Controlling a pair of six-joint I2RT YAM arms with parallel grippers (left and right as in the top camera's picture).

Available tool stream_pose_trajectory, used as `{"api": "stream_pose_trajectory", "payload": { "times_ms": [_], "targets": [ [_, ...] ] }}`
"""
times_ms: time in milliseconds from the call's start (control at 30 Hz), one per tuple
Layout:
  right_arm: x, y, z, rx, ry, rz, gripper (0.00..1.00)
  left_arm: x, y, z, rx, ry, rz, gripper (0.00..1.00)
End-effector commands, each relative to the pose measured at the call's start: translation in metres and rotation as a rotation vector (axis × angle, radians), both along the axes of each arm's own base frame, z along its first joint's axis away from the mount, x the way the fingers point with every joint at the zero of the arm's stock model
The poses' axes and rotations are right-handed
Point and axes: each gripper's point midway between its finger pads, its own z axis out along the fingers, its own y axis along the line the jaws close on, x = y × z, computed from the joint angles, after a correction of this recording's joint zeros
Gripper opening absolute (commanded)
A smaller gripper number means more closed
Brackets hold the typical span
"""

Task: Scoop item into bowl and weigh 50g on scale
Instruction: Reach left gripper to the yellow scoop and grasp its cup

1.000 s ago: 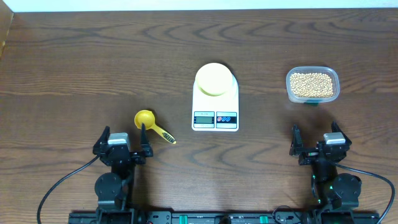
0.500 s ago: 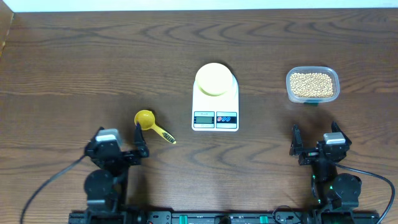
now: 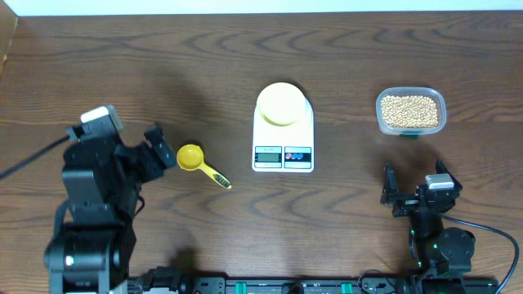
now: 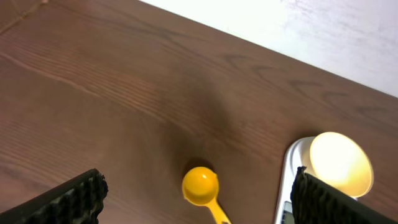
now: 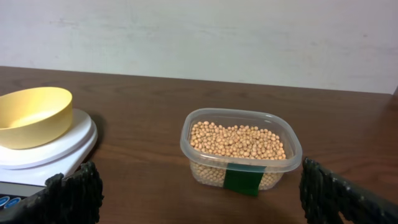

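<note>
**Left gripper** (image 3: 159, 147): jaws wide, nothing held. We place it high over the bench (image 3: 98, 65), left of the scale (image 3: 283, 155).

**Right gripper** (image 3: 414, 181): jaws wide, nothing held. It sits low, right of the scale and on its display side.

**Bright-yellow scoop** (image 3: 193, 159): lies flat between the left gripper and the scale, just beside the gripper, with its handle angled back toward the robot.

**Pale-yellow bowl** (image 3: 282, 104): sits on the scale's round platform. We see no beans in it.

**Soybeans** (image 5: 236, 140): all in the clear plastic tub (image 5: 185, 140), which stands right of the scale and well apart from it.

**Hazards, as we judge them:**
- The scoop's handle is thin and flat on the bench. An off-centre pinch could spin or skid it toward the scale, jolting the bowl.
- The tub looks light. A scoop dug into it could push it along unless the right gripper steadies it.
- The beans are round. A heaped scoop carried across to the scale may shed some, and they would roll.
- A pour off the bowl's centre would drop beans on the platform.
- We cannot read the display. If the scale is not zeroed with the bowl on it, the reading will mislead.
- A full scoop added late could overshoot the target weight.
</note>
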Motion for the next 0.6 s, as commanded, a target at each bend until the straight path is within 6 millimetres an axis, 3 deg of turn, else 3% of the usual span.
{"api": "stream_pose_trajectory", "payload": {
  "times_ms": [0, 233, 300, 467, 567],
  "targets": [
    [0.000, 0.001, -0.001, -0.008, 0.000, 0.002, 0.99, 0.003, -0.015, -0.022, -0.073, 0.114, -0.050, 0.97],
    [0.000, 0.001, -0.001, -0.008, 0.000, 0.002, 0.99, 0.007, -0.020, -0.067, -0.102, 0.312, -0.061, 0.97],
    [0.000, 0.001, -0.001, -0.008, 0.000, 0.002, 0.99, 0.009, -0.020, -0.089, -0.164, 0.391, 0.006, 0.96],
    [0.000, 0.001, -0.001, -0.008, 0.000, 0.002, 0.99, 0.008, -0.015, -0.145, -0.235, 0.561, 0.155, 0.81],
    [0.000, 0.001, -0.001, -0.008, 0.000, 0.002, 0.99, 0.006, -0.011, -0.174, -0.240, 0.630, 0.225, 0.79]
  ]
}}
